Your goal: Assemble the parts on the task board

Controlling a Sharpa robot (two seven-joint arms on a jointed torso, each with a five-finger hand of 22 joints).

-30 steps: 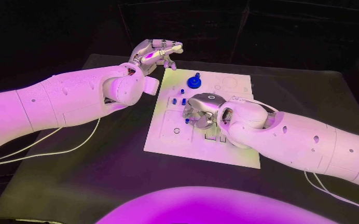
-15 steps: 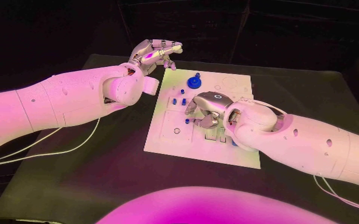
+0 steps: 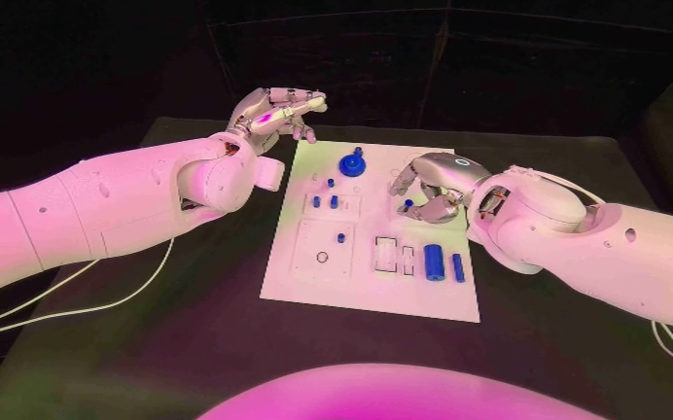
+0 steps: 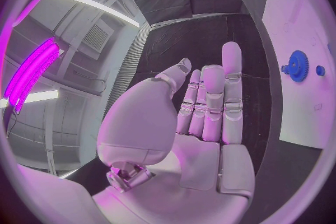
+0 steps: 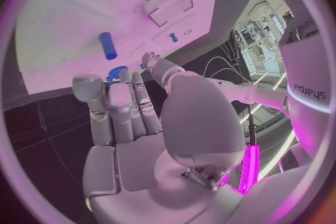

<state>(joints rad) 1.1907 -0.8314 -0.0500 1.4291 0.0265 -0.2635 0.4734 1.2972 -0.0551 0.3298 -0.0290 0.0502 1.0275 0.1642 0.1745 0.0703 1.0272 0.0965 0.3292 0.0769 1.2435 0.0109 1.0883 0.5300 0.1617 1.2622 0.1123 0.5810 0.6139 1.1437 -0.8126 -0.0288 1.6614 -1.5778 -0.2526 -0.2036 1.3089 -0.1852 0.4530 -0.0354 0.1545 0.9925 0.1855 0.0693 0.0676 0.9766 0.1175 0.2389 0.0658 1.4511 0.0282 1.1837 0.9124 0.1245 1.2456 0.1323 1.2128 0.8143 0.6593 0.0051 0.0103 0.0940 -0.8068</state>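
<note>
White flat rectangular task board (image 3: 368, 289) on black desk (image 3: 168, 342). Blue plastic gear part (image 3: 352, 162), blue cylinder part (image 3: 434, 262) and small blue pegs (image 3: 339, 238) on it. Silver metal hands (image 3: 276, 114), on white arms (image 3: 98, 211)

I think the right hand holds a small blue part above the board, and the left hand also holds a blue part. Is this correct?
No. The right hand holds nothing yet; the small blue part stands on the task board, and the left hand holds nothing either. The left wrist view shows its palm bare and its fingers apart.
</note>
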